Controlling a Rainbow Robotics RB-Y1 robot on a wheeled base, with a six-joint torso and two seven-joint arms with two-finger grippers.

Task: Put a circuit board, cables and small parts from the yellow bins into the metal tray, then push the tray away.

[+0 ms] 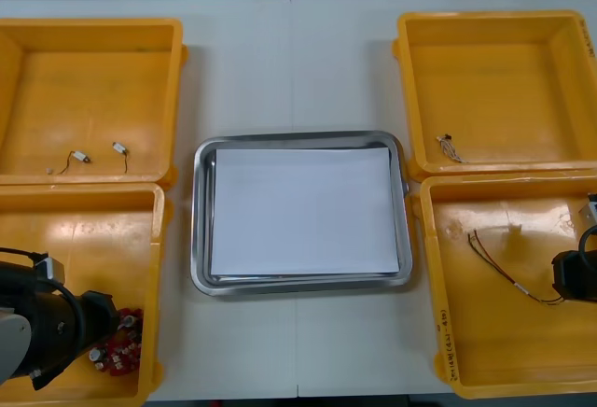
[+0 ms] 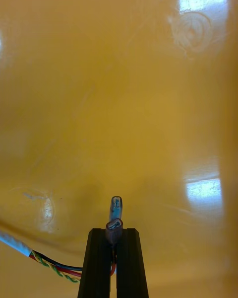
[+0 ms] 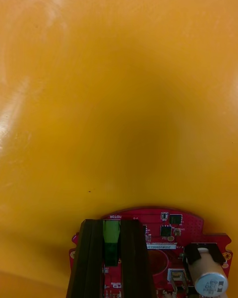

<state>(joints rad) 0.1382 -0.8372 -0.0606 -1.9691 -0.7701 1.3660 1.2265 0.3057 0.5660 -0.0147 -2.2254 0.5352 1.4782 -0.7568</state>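
Currently I am clamping left gripper (image 3: 111,228) on fragile circuit board (image 3: 163,231), right gripper (image 2: 113,236) on limp cable (image 2: 54,269) at terminals.

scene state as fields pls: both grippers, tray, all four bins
left gripper: in near-left yellow bin, shut on a green part of the circuit board
right gripper: in near-right yellow bin, shut on the cable at its connector end
metal tray: centre, between the bins, white inside, nothing in it
far-left yellow bin: two small metal parts
far-right yellow bin: lone small part with thin wires
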